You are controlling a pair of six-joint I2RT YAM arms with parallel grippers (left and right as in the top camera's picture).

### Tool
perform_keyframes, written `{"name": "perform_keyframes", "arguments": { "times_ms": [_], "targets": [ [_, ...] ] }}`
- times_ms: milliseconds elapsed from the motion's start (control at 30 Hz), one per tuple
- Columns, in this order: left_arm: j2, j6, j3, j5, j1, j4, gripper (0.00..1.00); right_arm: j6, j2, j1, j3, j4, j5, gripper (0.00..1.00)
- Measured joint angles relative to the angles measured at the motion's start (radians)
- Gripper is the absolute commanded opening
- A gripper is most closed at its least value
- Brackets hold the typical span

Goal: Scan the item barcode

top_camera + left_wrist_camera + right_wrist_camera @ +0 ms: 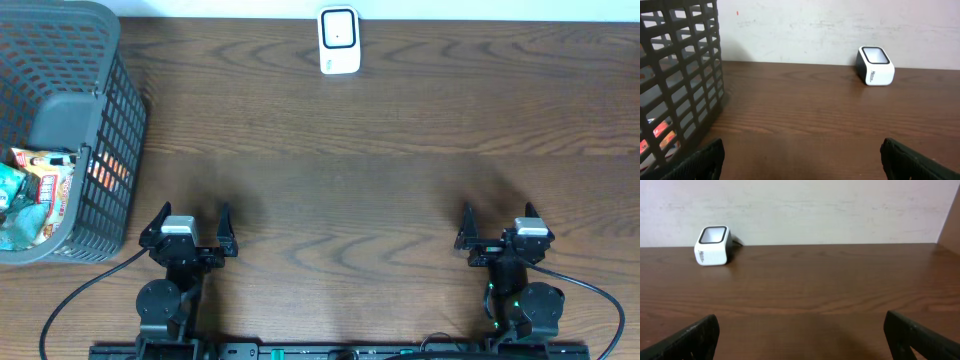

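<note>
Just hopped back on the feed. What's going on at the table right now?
Nothing is being handled yet. The left gripper and the right gripper both sit open and empty at the near edge of the table. The items to scan, some snack packets, lie in the grey basket to the left of the left arm. The white barcode scanner stands at the far edge, with nothing in front of it.

Basket (118,120) on the desk (350,180) far left, packets (40,195) inside. Scanner (339,41) back centre, at the wall. My left pincer (192,218) front left beside basket, right pincer (498,215) front right, well apart.
</note>
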Motion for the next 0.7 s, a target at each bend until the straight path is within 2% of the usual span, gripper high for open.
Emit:
{"name": "perform_keyframes", "arguments": {
  "times_ms": [700],
  "targets": [
    [0.0, 0.0, 0.0, 0.0, 0.0, 0.0, 0.98, 0.0, 0.0, 0.0, 0.0, 0.0, 0.0, 0.99]
  ]
}}
